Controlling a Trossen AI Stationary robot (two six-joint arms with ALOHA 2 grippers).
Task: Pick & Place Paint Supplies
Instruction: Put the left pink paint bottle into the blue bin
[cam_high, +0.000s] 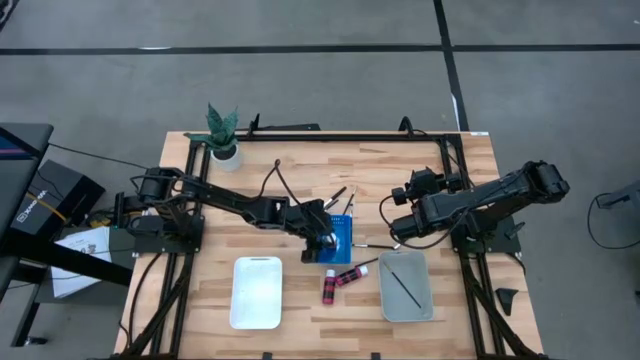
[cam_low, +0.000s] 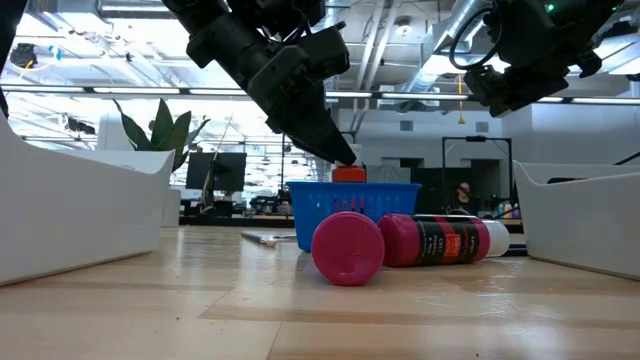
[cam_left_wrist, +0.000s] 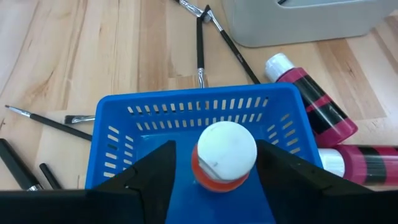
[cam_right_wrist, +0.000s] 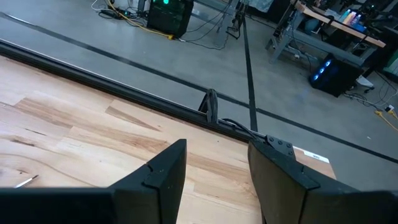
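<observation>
The left hand (cam_left_wrist: 214, 163) is standing over the blue rack (cam_left_wrist: 186, 115), just past table centre toward 3 o'clock in the high view. Its fingers are flanking a white-capped red bottle (cam_left_wrist: 222, 154) upright in the rack, with gaps showing on both sides, so it is gripping nothing. The right hand (cam_right_wrist: 214, 165) is waiting raised at about 3 o'clock, fingers parted and empty. Two more bottles (cam_high: 338, 280) are lying on the table at 6 o'clock of the rack, between the white tray (cam_high: 256, 292) and the grey tray (cam_high: 407, 288); brushes (cam_left_wrist: 200, 43) are lying scattered beside the rack. The bottles are judged light, rigid, smooth plastic that rolls when lying; take hold across the body below the cap. Their black label bands are carrying print too small to read.
</observation>
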